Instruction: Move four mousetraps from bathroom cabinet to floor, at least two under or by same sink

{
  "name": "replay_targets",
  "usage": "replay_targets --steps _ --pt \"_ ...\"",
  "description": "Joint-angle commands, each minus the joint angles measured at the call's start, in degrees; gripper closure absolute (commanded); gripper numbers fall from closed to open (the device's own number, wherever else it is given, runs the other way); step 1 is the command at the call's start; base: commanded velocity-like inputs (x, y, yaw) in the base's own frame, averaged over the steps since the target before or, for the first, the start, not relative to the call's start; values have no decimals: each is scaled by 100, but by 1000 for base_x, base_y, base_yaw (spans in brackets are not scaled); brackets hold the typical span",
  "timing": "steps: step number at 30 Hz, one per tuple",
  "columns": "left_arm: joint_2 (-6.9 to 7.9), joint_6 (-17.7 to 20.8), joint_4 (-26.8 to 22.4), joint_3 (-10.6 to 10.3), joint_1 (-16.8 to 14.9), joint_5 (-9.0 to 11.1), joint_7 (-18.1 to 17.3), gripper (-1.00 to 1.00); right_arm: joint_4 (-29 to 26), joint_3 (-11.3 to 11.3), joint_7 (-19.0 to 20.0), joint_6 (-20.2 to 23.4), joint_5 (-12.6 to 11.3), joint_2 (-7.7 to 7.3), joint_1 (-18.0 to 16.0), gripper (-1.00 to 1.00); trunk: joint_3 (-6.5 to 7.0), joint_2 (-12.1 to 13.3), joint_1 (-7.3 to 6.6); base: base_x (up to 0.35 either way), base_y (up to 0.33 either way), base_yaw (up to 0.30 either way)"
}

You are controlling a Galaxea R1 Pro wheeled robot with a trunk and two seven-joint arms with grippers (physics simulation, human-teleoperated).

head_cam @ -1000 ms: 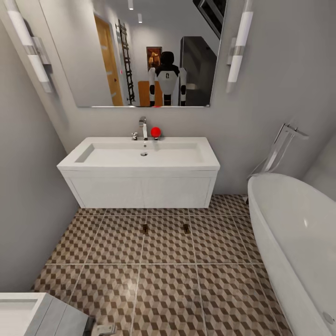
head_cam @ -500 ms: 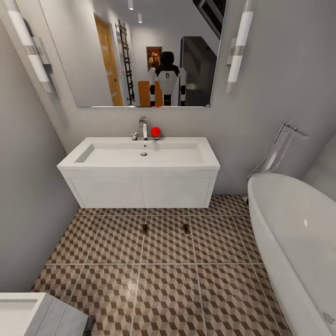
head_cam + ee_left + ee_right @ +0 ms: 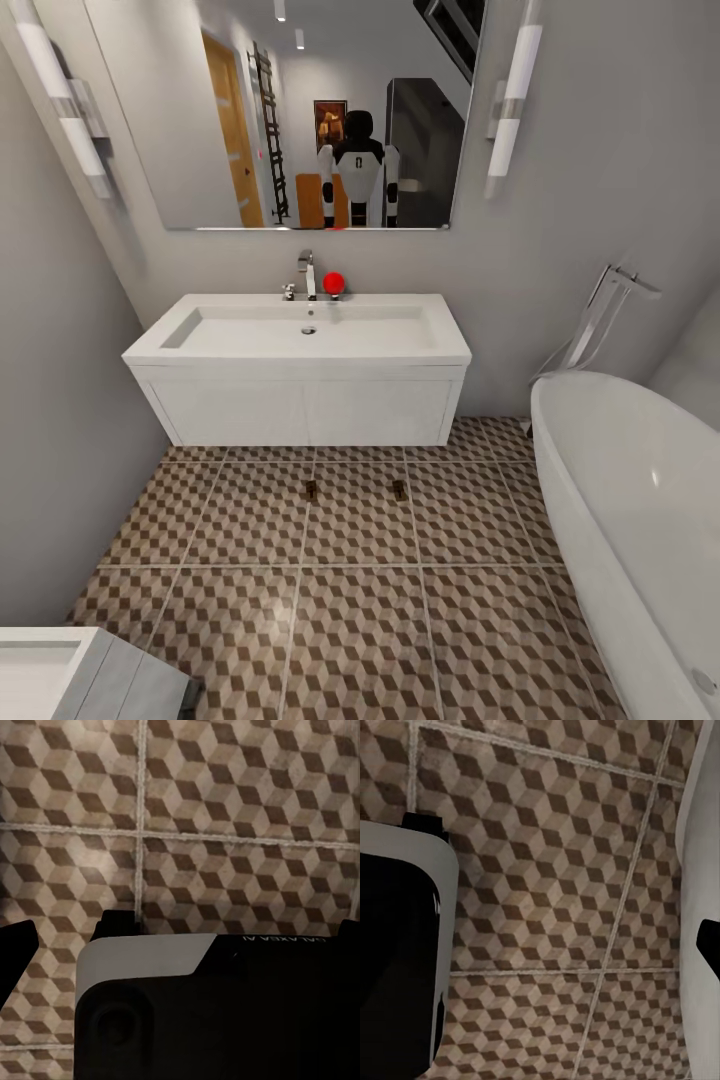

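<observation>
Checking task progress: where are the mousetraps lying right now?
In the head view, two mousetraps lie side by side on the bathroom floor, just in front of the white sink.

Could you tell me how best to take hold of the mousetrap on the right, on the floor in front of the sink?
The right-hand mousetrap lies flat on the bathroom floor, apart from the left one, with open tile around it. I'd come straight down from above and pinch across its narrow width, on the long edges; its low profile probably leaves nothing to grip from the side.
</observation>
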Motion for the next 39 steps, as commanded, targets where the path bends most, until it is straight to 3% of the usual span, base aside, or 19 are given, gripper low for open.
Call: replay_targets --steps 1,39 --pt "-3 -24 12 -47 -5 61 -20 -100 19 -28 -13 -37 49 0 -5 -100 -5 -4 0 0 0 0" --pt "-85 -8 12 -47 17 65 -11 -100 19 -35 213 -63 27 10 6 -100 291 -4 0 0 0 0"
